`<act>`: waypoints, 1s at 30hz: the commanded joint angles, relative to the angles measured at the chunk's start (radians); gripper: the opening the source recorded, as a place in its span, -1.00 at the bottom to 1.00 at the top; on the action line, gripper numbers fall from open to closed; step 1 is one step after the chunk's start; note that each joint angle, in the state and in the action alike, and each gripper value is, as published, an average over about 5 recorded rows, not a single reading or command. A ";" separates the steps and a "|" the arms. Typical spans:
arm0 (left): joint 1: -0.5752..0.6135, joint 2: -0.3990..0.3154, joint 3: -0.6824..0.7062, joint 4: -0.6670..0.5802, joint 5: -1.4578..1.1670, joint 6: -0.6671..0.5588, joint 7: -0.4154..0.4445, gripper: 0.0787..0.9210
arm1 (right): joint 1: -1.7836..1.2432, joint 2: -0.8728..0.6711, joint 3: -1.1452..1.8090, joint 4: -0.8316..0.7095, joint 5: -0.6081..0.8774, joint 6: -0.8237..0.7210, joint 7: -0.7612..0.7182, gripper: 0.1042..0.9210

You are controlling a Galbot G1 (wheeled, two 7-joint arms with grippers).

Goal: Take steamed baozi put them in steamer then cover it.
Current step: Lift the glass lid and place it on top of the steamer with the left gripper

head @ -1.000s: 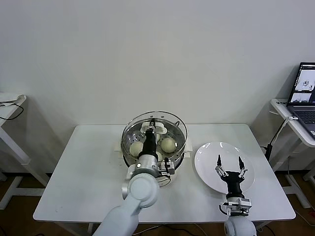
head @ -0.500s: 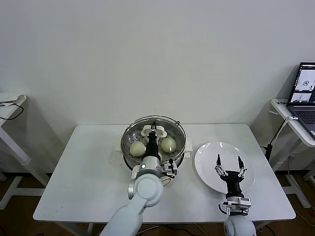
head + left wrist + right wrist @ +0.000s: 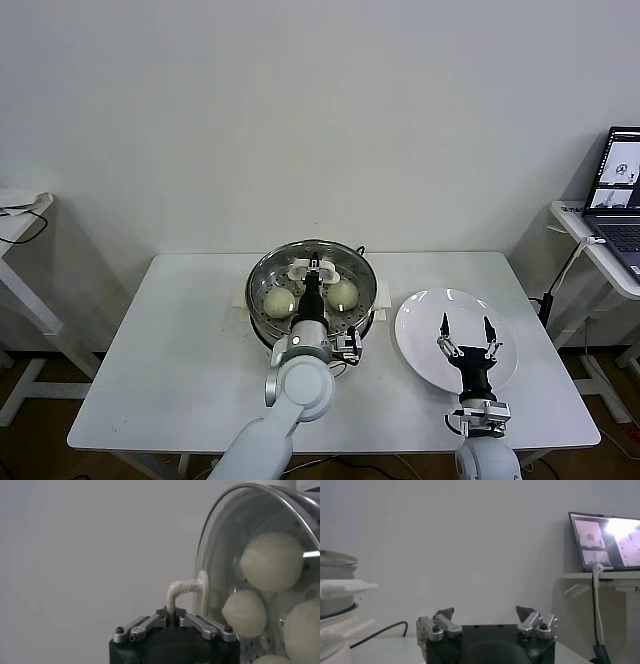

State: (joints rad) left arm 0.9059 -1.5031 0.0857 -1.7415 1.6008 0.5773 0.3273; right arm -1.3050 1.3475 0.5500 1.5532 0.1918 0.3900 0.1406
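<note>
The left gripper (image 3: pixel 314 270) clamps the cover (image 3: pixel 312 278) by its handle (image 3: pixel 181 591) (glass, likely fragile, slippery); right gripper (image 3: pixel 466 333) gapes empty.

Clear glossy glass cover (image 3: pixel 260 555), shiny steel steamer (image 3: pixel 262 305), matt smooth baozi (image 3: pixel 272 562).

In the head view, my left arm (image 3: pixel 298 375) hid the near part of the steamer (image 3: pixel 262 275); only two baozi (image 3: pixel 279 301) showed. In the left wrist view, the cover (image 3: pixel 220 555) and two baozi were cut off by the edge. The laptop (image 3: pixel 622 170) was cropped.
</note>
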 commanded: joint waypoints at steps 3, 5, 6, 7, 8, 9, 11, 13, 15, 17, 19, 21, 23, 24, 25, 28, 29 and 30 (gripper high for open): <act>-0.002 -0.002 -0.008 0.002 0.012 -0.001 0.006 -0.72 | 0.001 0.001 0.000 -0.001 -0.001 0.001 -0.001 0.76; -0.002 0.000 -0.009 0.001 0.011 -0.001 0.007 -0.72 | 0.002 0.001 0.000 -0.001 -0.002 0.001 -0.001 0.76; -0.001 0.000 -0.011 0.001 0.011 -0.001 0.008 -0.72 | 0.003 0.001 0.000 -0.001 -0.002 0.001 -0.002 0.76; 0.000 0.000 -0.012 0.001 0.011 -0.001 0.008 -0.72 | 0.003 0.001 0.000 -0.001 -0.002 0.001 -0.002 0.76; 0.001 0.001 -0.013 0.001 0.010 -0.001 0.008 -0.72 | 0.003 0.001 0.000 -0.002 -0.002 0.001 -0.002 0.76; 0.002 0.001 -0.013 0.001 0.010 -0.001 0.009 -0.72 | 0.004 0.001 -0.001 -0.002 -0.002 0.001 -0.002 0.76; 0.004 0.002 -0.012 0.000 0.009 -0.001 0.010 -0.72 | 0.004 0.001 -0.001 -0.002 -0.002 0.001 -0.002 0.76; 0.006 0.001 -0.010 0.001 0.009 0.000 0.011 -0.72 | 0.005 0.001 -0.002 -0.002 -0.003 0.002 -0.002 0.76; 0.007 0.001 -0.009 0.003 0.007 0.000 0.013 -0.72 | 0.005 0.002 -0.002 -0.002 -0.003 0.002 -0.002 0.76; 0.008 0.000 -0.009 0.004 0.006 0.000 0.015 -0.72 | 0.005 0.002 -0.002 -0.001 -0.003 0.002 -0.002 0.76; 0.008 0.000 -0.009 0.005 0.004 0.000 0.016 -0.72 | 0.005 0.001 -0.001 -0.001 -0.003 0.002 -0.002 0.76; 0.008 -0.001 -0.010 0.007 0.002 -0.001 0.017 -0.72 | 0.005 0.000 -0.001 -0.002 -0.003 0.003 -0.003 0.76; 0.008 -0.001 -0.011 0.008 -0.001 -0.002 0.018 -0.72 | 0.005 0.000 -0.001 -0.001 -0.003 0.003 -0.003 0.76; 0.009 -0.002 -0.012 0.007 -0.002 -0.003 0.018 -0.72 | 0.005 0.000 -0.001 -0.001 -0.004 0.003 -0.003 0.76; 0.010 -0.002 -0.012 0.007 -0.003 -0.004 0.019 -0.72 | 0.004 0.000 0.000 -0.002 -0.004 0.003 -0.003 0.76; 0.017 -0.002 -0.013 0.006 -0.003 -0.008 0.017 -0.72 | 0.005 0.000 0.000 -0.001 -0.004 0.003 -0.003 0.76; 0.020 -0.002 -0.013 0.005 -0.003 -0.009 0.016 -0.72 | 0.005 0.000 0.000 -0.001 -0.004 0.003 -0.003 0.76; 0.022 -0.002 -0.013 0.004 -0.003 -0.010 0.015 -0.72 | 0.005 0.000 0.000 0.000 -0.004 0.003 -0.003 0.76</act>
State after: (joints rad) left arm 0.9191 -1.5046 0.0729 -1.7361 1.6010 0.5722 0.3433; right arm -1.3005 1.3475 0.5494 1.5509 0.1881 0.3927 0.1377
